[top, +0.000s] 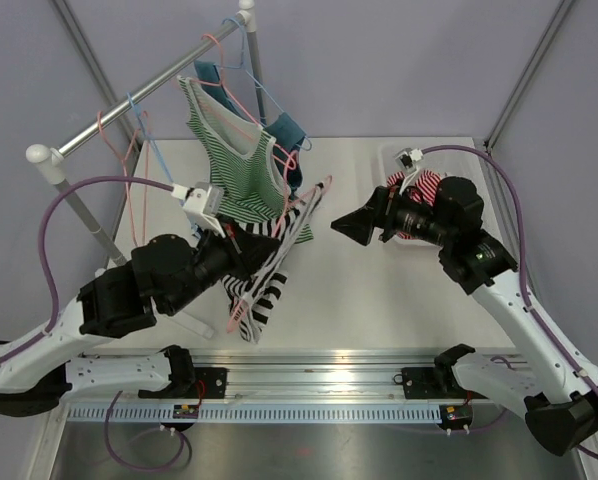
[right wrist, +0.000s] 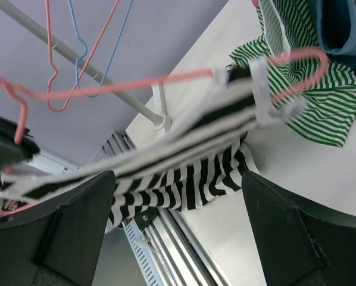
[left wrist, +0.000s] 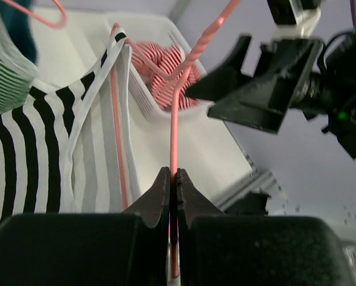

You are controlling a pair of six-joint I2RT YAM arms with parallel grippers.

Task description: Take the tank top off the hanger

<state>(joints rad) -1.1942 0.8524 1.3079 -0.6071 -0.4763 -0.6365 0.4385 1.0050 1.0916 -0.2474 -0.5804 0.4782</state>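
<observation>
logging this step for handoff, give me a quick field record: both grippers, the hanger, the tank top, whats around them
left gripper: shut on the pink hanger wire
pink hanger: off the rail, held tilted above the table
black-and-white striped tank top: on the pink hanger, not yet removed, body drooping down
right gripper: open, holding nothing, facing the tank top
rail: green striped tank top and bare hangers hang on it
white bin: red striped garment inside
</observation>
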